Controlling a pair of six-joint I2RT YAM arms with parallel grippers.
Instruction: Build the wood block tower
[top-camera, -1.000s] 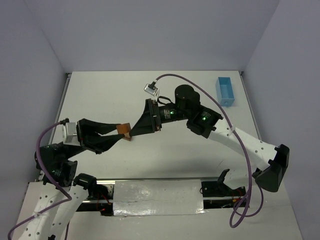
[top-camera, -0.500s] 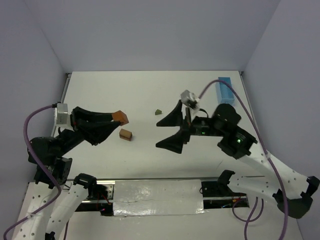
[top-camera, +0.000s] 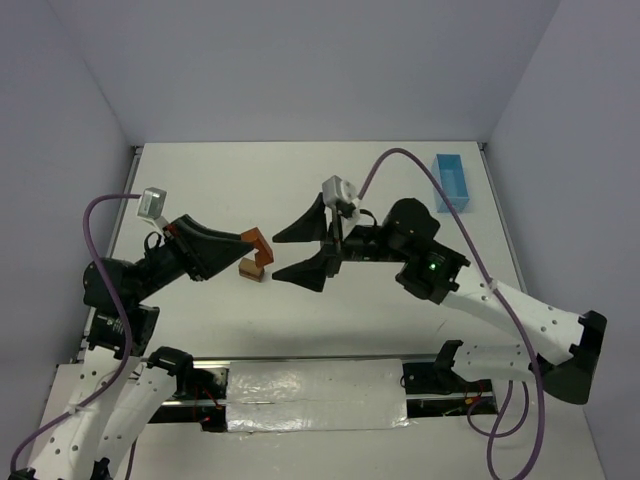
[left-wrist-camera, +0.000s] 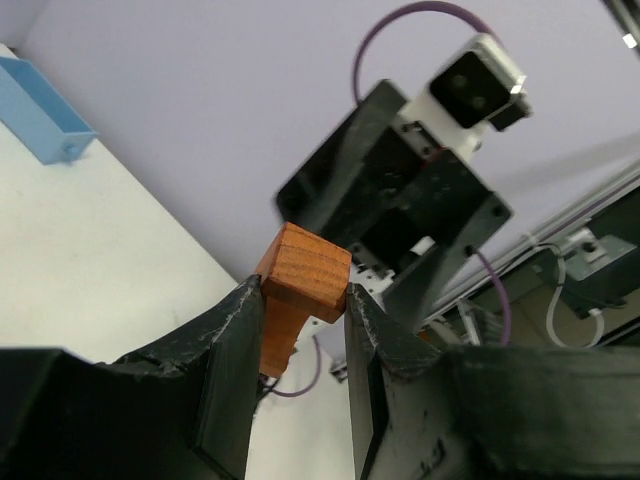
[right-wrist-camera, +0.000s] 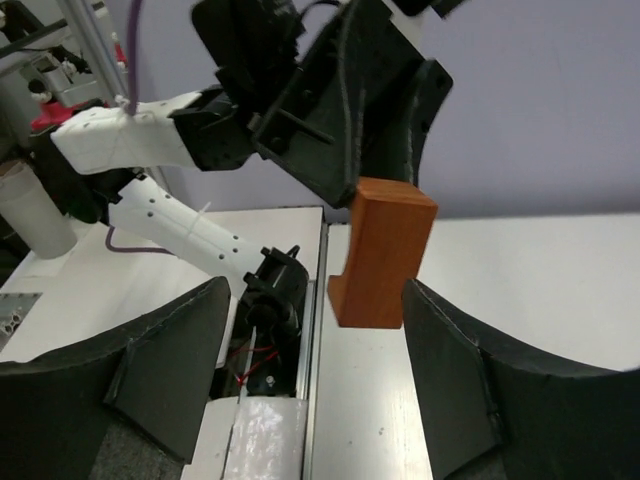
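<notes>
A: Where is the reddish-orange block?
B: It is clamped between the left fingers, which press on two opposite sides of it, and its upper end sticks out past their tips. In the top view it hangs a little toward 9 o'clock from the middle of the tabletop

A: And the right fingers?
B: They stand well apart, with nothing gripped. They reach in from 3 o'clock and point toward 9 o'clock, facing the left fingers almost tip to tip. From the right wrist the block shows nearly upright through the gap between them, closer to the finger on the 3 o'clock side of that view. Whether it touches that finger cannot be told

A: Is anything lying on the tabletop itself?
B: A brown block rests there, just at 6 o'clock of the held block in the top view, between the two sets of tips. How far the held block is above it cannot be told from overhead

A: Anything else?
B: A light-blue tray lies near the far right edge, around 2 o'clock, well apart from both arms. The left wrist view catches it at 10 o'clock, and the right wrist camera shows behind the block at 1 o'clock
</notes>
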